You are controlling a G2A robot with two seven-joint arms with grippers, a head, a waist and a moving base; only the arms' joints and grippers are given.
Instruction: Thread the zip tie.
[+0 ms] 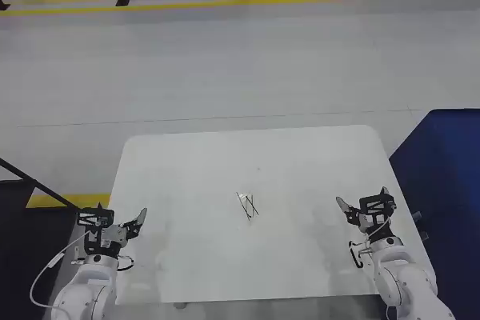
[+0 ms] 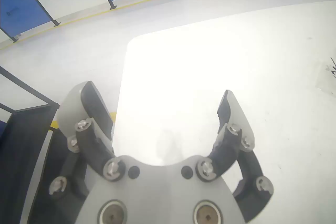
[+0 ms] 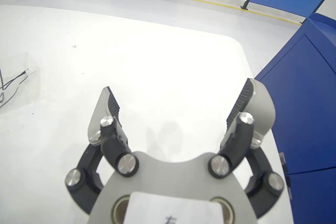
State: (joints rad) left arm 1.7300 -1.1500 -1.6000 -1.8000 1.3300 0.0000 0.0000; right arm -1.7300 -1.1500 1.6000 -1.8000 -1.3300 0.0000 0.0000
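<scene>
Left pincer (image 2: pixel 157 88) & right pincer (image 3: pixel 178 84) both wide, empty, at near tabletop (image 1: pixel 304 160) corners; zip ties (image 1: pixel 247 206) lie crossed mid-tabletop, so a pinch prob. lifts two or slips.

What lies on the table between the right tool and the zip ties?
Nothing: in the top view, the stretch of table between the right tool and the zip ties is bare.

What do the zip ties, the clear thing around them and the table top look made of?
Zip ties: thin black strands, probably plastic.
Clear holder: transparent with faint edges, likely thin plastic; box or bag unclear.
Table: smooth white top with faint sheen; laminate or painted, cannot tell.
</scene>
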